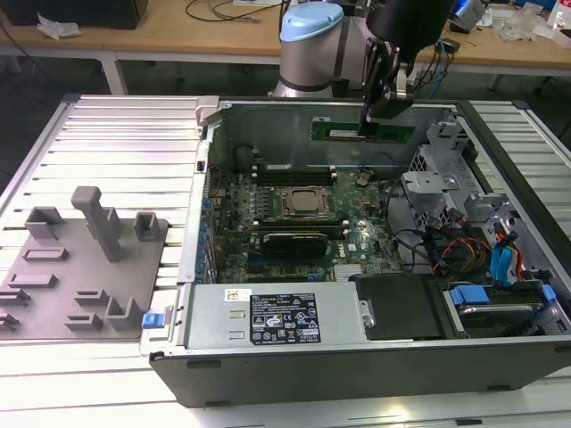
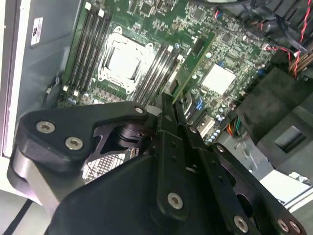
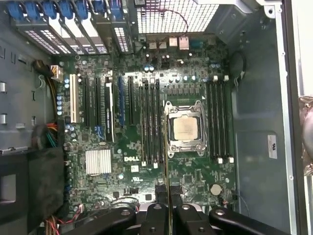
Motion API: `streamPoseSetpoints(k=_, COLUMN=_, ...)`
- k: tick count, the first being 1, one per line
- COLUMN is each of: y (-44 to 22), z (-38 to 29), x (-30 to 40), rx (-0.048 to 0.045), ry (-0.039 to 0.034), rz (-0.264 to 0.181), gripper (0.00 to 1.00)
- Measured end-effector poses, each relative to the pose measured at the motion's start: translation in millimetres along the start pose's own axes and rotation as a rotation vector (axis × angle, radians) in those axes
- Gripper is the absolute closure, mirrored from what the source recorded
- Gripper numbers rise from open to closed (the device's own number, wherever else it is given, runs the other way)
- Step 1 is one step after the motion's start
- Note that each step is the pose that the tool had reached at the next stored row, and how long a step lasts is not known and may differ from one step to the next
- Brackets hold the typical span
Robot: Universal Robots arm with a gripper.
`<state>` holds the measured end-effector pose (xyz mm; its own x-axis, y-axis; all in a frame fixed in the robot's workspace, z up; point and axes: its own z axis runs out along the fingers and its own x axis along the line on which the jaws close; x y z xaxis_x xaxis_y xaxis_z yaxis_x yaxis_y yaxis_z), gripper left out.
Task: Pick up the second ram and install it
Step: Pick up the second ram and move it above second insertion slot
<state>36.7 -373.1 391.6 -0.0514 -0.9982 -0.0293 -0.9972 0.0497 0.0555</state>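
The ram (image 1: 343,132) is a thin, flat green board, held level over the grey metal case (image 1: 294,321), past the square silver socket (image 1: 303,203) toward the arm's base. The second wrist view shows its broad face (image 2: 193,63) slanting above the black slots (image 2: 156,68) beside the socket (image 2: 122,61) – the first wrist view shows it edge-on (image 3: 167,166). The black gripper (image 1: 373,120) is clamped on the ram near its middle

Smooth, perhaps glossy ram (image 2: 193,63)
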Motion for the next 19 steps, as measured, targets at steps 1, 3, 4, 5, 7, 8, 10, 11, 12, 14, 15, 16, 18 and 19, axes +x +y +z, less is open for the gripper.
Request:
streamPoseSetpoints(k=1, y=0.6, z=0.8, x=0.1, rx=0.0, ry=0.0, rz=0.0, gripper=0.87)
streamPoseSetpoints(k=3, y=2.6, z=3.2, x=0.3, rx=0.0, ry=-0.0001, rz=0.0, gripper=0.87)
streamPoseSetpoints(k=4, y=2.5, z=6.3, x=0.4, rx=0.0001, ry=-0.0003, rz=0.0, gripper=0.87)
streamPoseSetpoints(k=5, y=2.4, z=9.1, x=0.4, rx=0.0, ry=-0.0002, rz=0.0, gripper=0.87)
streamPoseSetpoints(k=7, y=2.1, z=14.2, x=0.6, rx=0.0, ry=-0.0001, rz=0.0, gripper=0.87)
streamPoseSetpoints(k=8, y=1.9, z=17.4, x=0.7, rx=0.0, ry=-0.0001, rz=0.0, gripper=0.87)
streamPoseSetpoints(k=10, y=1.7, z=21.6, x=0.8, rx=0.0001, ry=-0.0002, rz=0.0, gripper=0.87)
streamPoseSetpoints(k=11, y=1.5, z=24.2, x=0.9, rx=0.0, ry=-0.0002, rz=0.0, gripper=0.87)
streamPoseSetpoints(k=12, y=1.4, z=26.4, x=0.9, rx=0.0, ry=-0.0002, rz=0.0, gripper=0.87)
streamPoseSetpoints(k=14, y=1.3, z=28.7, x=1.0, rx=0.0, ry=-0.0002, rz=0.0, gripper=0.87)
streamPoseSetpoints(k=15, y=1.1, z=31.8, x=1.1, rx=0.0, ry=-0.0001, rz=0.0, gripper=0.87)
streamPoseSetpoints(k=16, y=1.0, z=34.1, x=1.2, rx=0.0, ry=-0.0001, rz=0.0, gripper=0.87)
streamPoseSetpoints(k=18, y=0.8, z=36.8, x=1.3, rx=0.0001, ry=-0.0001, rz=0.0, gripper=0.87)
streamPoseSetpoints(k=19, y=0.7, z=38.9, x=1.3, rx=0.0, ry=-0.0001, rz=0.0, gripper=0.87)
